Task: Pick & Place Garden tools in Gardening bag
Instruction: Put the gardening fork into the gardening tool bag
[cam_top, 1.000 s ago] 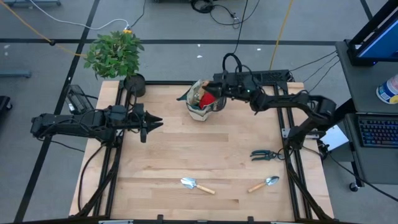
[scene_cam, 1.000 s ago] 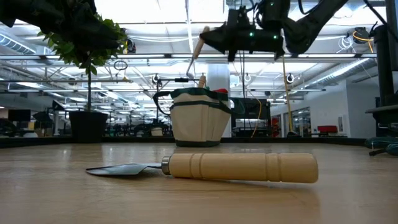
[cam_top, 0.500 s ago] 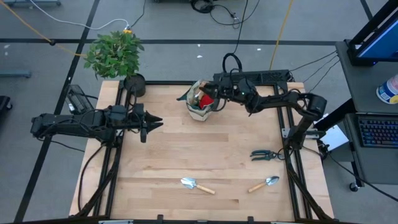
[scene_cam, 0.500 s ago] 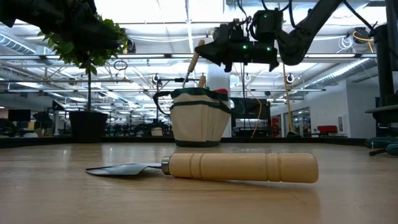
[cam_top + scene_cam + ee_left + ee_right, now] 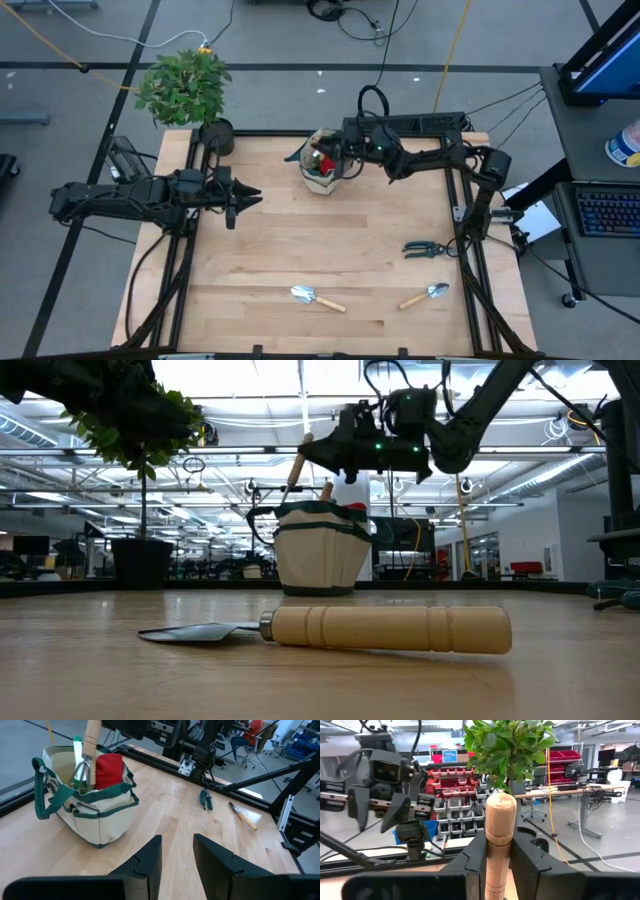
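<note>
Tool head (image 5: pixel 81 771) partly inside bag (image 5: pixel 95 815)

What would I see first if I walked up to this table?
You'd spot the right gripper above the gardening bag at the table's far edge, shut on a wooden-handled tool whose metal end dips inside. In front, two trowels and black shears lie on the wood.

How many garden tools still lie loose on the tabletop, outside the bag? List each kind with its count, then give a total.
Wooden-handled trowels: 2, one nearer the left arm's side and one nearer the right arm's side
Black pruning shears: 1
Total: 3

Not counted: the wooden-handled tool the right gripper holds over the gardening bag.
</note>
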Available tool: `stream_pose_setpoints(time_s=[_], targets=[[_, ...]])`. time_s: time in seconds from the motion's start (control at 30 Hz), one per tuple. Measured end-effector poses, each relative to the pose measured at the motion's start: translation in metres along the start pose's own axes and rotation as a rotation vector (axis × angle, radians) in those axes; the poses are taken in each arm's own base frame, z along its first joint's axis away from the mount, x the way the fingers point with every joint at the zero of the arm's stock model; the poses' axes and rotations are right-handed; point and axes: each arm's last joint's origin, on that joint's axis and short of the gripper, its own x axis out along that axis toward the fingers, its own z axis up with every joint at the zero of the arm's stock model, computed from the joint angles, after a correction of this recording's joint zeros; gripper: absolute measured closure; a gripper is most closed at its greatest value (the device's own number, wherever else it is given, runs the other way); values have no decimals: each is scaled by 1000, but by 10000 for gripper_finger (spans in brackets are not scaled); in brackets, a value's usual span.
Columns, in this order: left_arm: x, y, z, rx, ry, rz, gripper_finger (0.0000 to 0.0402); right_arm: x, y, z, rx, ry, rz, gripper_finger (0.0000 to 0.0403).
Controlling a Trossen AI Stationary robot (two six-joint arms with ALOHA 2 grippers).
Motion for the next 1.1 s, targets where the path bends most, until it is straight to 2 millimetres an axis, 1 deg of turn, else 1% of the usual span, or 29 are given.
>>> stream_pose_setpoints(time_s=[0.2,0.3,0.43,0.67,0.77,0.97,1.1], targets=[[0,0,0,-4,0,0,284,0,-4,-9,-12,102,-14,352],[0,0,0,-3,0,0,284,0,-4,-11,-9,123,-15,352],[0,0,0,-3,0,0,284,0,-4,-14,-48,157,-14,352],[0,0,0,-3,0,0,284,-3,-2,-28,-97,298,-5,346],[0,0,0,-3,0,0,284,-2,1,-29,-124,300,2,313],[0,0,0,-2,0,0,284,1,6,-27,-173,281,-88,229],[0,0,0,0,0,0,284,3,11,-27,-225,280,-79,189]])
